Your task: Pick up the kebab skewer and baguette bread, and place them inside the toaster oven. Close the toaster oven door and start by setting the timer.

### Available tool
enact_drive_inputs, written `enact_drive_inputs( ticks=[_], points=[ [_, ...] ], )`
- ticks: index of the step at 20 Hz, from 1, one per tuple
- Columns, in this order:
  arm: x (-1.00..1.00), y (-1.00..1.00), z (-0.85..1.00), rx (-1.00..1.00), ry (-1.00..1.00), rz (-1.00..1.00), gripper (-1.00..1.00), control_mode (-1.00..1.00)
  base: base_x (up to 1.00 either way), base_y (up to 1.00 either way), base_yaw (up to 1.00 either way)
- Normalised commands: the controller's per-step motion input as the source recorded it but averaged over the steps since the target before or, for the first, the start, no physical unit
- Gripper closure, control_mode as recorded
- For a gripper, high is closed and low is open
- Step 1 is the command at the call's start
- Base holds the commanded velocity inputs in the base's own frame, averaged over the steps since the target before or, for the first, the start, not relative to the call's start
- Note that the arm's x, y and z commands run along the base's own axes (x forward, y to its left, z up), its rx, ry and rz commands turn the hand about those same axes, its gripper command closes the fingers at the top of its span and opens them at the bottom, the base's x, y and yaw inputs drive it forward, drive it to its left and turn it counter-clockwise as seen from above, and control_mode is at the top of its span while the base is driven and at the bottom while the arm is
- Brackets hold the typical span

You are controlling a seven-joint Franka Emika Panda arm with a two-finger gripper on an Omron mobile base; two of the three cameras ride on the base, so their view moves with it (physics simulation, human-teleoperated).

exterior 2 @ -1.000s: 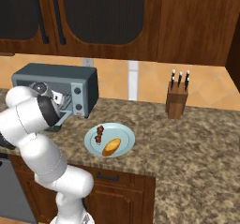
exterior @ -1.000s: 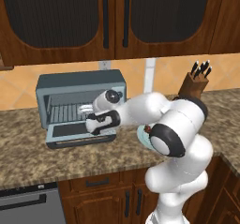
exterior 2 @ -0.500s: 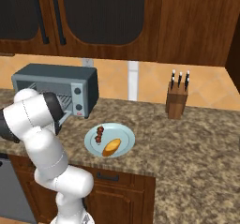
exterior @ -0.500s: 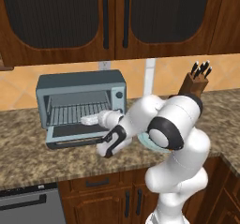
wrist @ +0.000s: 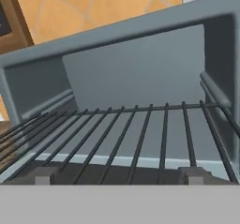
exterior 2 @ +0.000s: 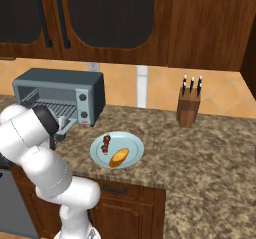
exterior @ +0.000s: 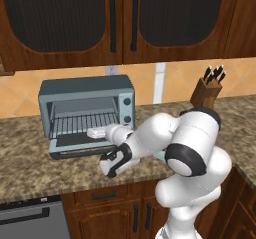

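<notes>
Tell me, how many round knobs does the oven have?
2. Both sit on the oven's right panel, one above the other: the upper knob and the lower knob. The left base view shows the same two; none look hidden.

Skewer (exterior 2: pixel 106 144) and baguette (exterior 2: pixel 119 156) plated; oven (exterior 2: pixel 60 96) open.

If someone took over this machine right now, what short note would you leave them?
Hand: empty, low in front of the toaster oven, facing its wire rack; whether open or shut is unclear.
Toaster oven door: dropped open.
Kebab skewer and baguette bread: on the blue plate, right of the oven.
Done: door opened.
Left: load both, close door, set timer.
</notes>
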Motion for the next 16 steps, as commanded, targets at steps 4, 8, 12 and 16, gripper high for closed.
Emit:
enact_drive_inputs(
  ticks=[4, 8, 12, 16],
  points=[
    [-0.73, 0.02, -0.55, -0.06, 0.71, -0.23, -1.0, -1.0, 0.0, 0.0, 0.0],
    [-0.78, 0.0, -0.22, -0.01, 0.55, -0.21, -1.0, -1.0, 0.0, 0.0, 0.0],
    [-0.59, -0.03, 0.82, 0.03, 0.02, -0.16, -1.0, -1.0, 0.0, 0.0, 0.0],
    [-0.22, 0.0, 1.0, 0.08, 0.0, -0.07, -1.0, -1.0, 0.0, 0.0, 0.0]
  ],
)
